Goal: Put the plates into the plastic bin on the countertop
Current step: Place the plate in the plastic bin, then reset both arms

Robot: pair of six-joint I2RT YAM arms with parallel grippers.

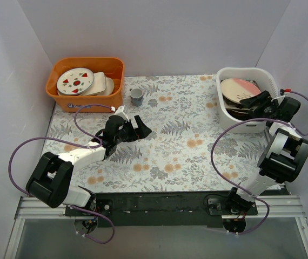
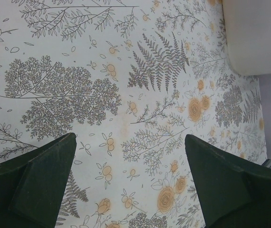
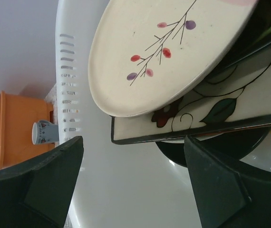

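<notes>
Right of frame, the right gripper [image 1: 251, 103], fingers apart, hangs over plates [image 1: 235, 88] piled aslant in the plastic bin [image 1: 231, 123], where a snagged rim could topple them; the left gripper [image 1: 142, 129], also spread, hovers over the countertop [image 1: 197, 156].

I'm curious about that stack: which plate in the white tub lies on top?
The round cream plate painted with a berry twig; it overlaps the square floral plate and the dark plate beneath.

The top view looks down from high on the near side, with the plastic bin [image 1: 222, 102] far right. The right wrist view peers closely into that bin. The left wrist view faces the countertop [image 2: 126, 71] beside the bin's corner.
</notes>
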